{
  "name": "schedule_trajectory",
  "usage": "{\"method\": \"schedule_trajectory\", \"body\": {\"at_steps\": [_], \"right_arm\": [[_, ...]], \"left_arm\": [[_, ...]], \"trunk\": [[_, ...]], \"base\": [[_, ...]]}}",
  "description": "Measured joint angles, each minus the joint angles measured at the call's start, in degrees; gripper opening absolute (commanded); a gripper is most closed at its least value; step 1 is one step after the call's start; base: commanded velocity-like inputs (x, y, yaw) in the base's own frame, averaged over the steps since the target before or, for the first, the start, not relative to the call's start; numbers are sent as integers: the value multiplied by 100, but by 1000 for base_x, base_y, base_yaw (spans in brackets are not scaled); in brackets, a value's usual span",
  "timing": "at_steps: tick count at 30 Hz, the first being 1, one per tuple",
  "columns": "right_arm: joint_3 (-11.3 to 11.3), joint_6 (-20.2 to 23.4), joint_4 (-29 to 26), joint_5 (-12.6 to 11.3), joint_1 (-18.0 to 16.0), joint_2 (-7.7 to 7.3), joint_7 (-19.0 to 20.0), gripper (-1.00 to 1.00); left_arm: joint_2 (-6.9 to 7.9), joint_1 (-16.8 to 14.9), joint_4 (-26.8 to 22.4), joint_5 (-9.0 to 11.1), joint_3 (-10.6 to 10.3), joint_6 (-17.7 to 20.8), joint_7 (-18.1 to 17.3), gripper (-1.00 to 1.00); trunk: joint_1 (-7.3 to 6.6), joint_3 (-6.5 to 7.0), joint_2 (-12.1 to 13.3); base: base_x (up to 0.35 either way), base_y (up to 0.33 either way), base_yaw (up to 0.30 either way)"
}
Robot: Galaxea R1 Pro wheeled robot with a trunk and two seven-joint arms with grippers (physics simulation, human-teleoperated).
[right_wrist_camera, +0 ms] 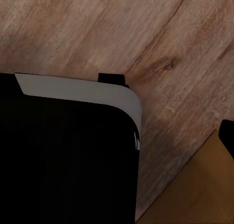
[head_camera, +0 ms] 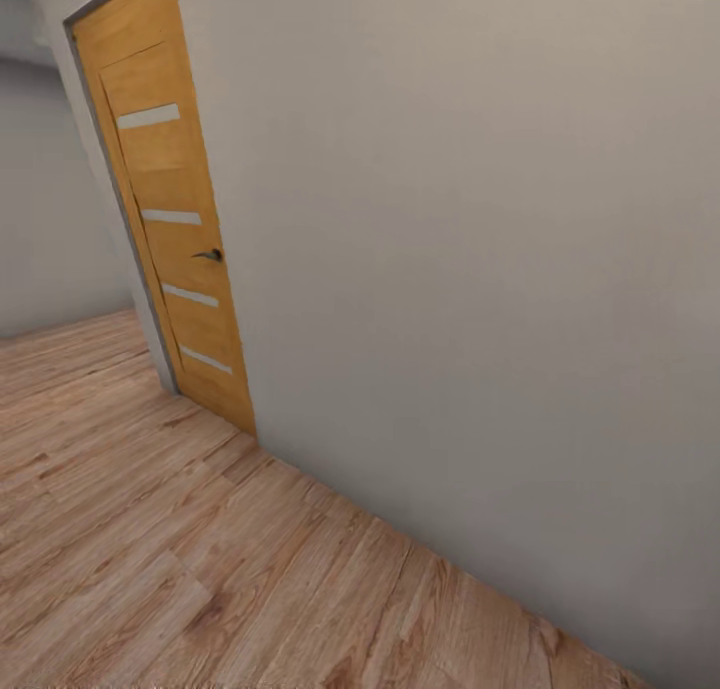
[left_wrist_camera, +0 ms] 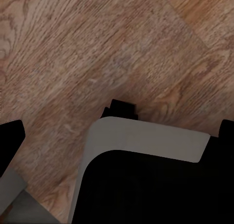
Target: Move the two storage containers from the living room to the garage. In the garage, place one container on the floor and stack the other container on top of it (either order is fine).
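You are looking from the robot's head at a light wood plank floor (head_camera: 150, 559) that runs from the lower left across the picture. At upper left stands an orange wooden door (head_camera: 175, 249) with four pale glass slits and a small dark handle (head_camera: 210, 256); it is set in a plain pale grey wall (head_camera: 480, 269) that takes up the whole right side.

The left wrist camera looks down along the arm at the same plank floor (left_wrist_camera: 87, 43), with the robot's own dark, grey-edged base (left_wrist_camera: 146, 185) below it. A dark tip at that picture's edge may belong to the left end effector, but you cannot tell whether it is open or closed. The right wrist camera likewise looks down on planks (right_wrist_camera: 97, 29) and the dark base (right_wrist_camera: 63, 160), with an orange-brown surface (right_wrist_camera: 195, 194) in one corner that you cannot identify. The right end effector's state cannot be told either.

Neither storage container appears in these pictures, so their place, their heading and the run of their long sides cannot be given.

The risk now is the wall and door frame close ahead: turning or driving forward without checking clearance could clip the base against them. Judged from this, the task is still at the travelling stage.
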Motion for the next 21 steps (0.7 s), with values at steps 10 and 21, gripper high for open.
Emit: {"method": "schedule_trajectory", "body": {"at_steps": [10,21], "right_arm": [[-9,0,0,0,0,0,0,100],[-17,0,0,0,0,0,0,100]], "left_arm": [[-8,0,0,-2,-1,0,-8,100],[0,0,0,-1,0,0,-9,100]], "trunk": [[0,0,0],[0,0,0]], "base": [[0,0,269],[8,0,269]]}}
